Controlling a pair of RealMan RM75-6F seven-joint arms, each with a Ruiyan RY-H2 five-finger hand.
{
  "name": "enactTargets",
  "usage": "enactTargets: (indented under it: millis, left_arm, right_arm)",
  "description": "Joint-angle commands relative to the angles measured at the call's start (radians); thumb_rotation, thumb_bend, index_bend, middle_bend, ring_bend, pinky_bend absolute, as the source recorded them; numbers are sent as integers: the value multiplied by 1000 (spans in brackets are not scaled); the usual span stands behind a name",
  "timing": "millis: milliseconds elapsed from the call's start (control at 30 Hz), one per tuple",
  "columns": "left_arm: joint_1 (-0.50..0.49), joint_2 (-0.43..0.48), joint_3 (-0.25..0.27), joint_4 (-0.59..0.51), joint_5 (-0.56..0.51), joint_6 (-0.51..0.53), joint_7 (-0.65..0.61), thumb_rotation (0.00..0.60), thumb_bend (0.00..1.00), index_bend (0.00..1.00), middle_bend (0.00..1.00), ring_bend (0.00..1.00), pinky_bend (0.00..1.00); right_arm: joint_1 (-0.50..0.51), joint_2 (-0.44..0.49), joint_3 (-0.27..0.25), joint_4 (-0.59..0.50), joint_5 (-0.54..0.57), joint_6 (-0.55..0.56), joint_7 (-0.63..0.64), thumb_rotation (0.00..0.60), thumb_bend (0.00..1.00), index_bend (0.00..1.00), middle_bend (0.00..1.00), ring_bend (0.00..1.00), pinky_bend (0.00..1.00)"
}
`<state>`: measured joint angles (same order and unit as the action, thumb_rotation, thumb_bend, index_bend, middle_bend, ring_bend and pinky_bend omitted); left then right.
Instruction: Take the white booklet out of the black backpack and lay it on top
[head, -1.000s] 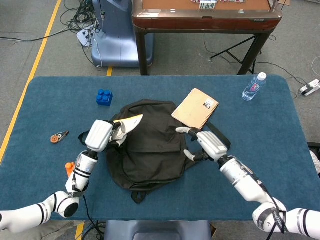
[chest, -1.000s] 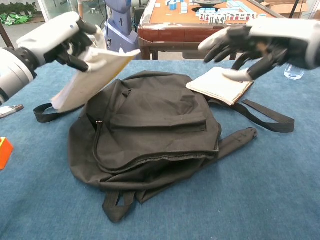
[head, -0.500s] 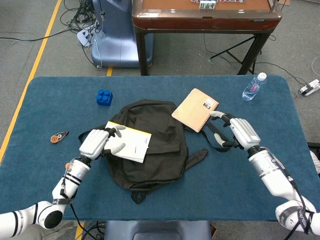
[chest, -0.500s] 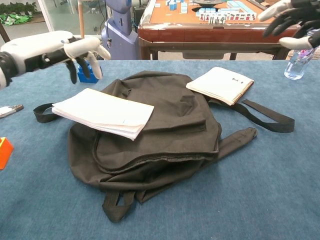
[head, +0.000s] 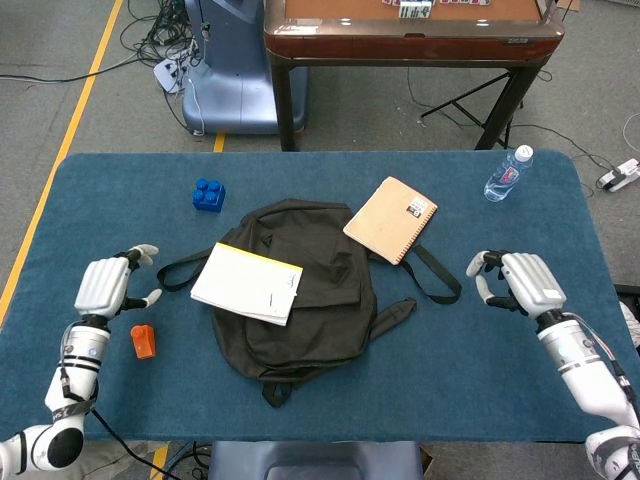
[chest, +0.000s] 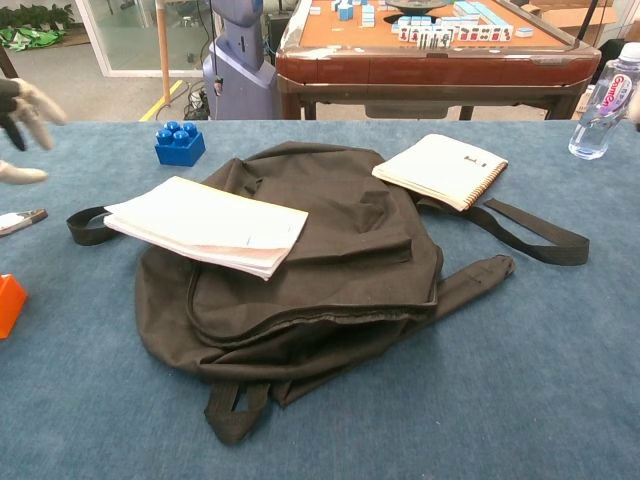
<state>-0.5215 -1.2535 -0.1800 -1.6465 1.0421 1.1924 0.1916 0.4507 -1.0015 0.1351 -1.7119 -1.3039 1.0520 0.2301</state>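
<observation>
The white booklet (head: 248, 284) (chest: 208, 224) lies flat on the left part of the black backpack (head: 310, 300) (chest: 330, 250), hanging a little over its left edge. The backpack lies flat in the middle of the blue table. My left hand (head: 104, 285) (chest: 20, 120) is well to the left of the bag, holding nothing, fingers apart. My right hand (head: 522, 282) hovers far to the right of the bag, fingers loosely curved and empty; the chest view does not show it.
A tan spiral notebook (head: 391, 219) (chest: 440, 170) rests on the bag's upper right edge. A blue toy brick (head: 208, 193) (chest: 180, 143), an orange block (head: 143, 341) (chest: 8, 303) and a water bottle (head: 508, 174) (chest: 608, 100) stand around. The bag's straps (head: 432, 272) trail left and right.
My left hand laid the booklet on the backpack, let go and drew back to the left. My right hand pulled away from the bag to the right.
</observation>
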Motion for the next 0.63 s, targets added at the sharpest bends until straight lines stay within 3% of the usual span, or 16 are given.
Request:
enactTargets:
  millis: [33,267,633]
  left_arm:
    - [52,28,41,-22,22,70,43,600,242,351,383,382,449]
    - [150,69,86,-108,59,182,67,600,242,351,383,381,449]
    - [265,89,151,-198,230,338,92,600,241,350,383,379,448]
  right_arm:
    - [-71,-18,-29,18,-18,109,-82,600,516,477,456,409,482]
    - [-187,-23,-71,-33,-35,262,-156,600,517,477,456,409,482]
    - [-318,-35,-114,-71,-85,411,-179,600,516,477,457,409,500]
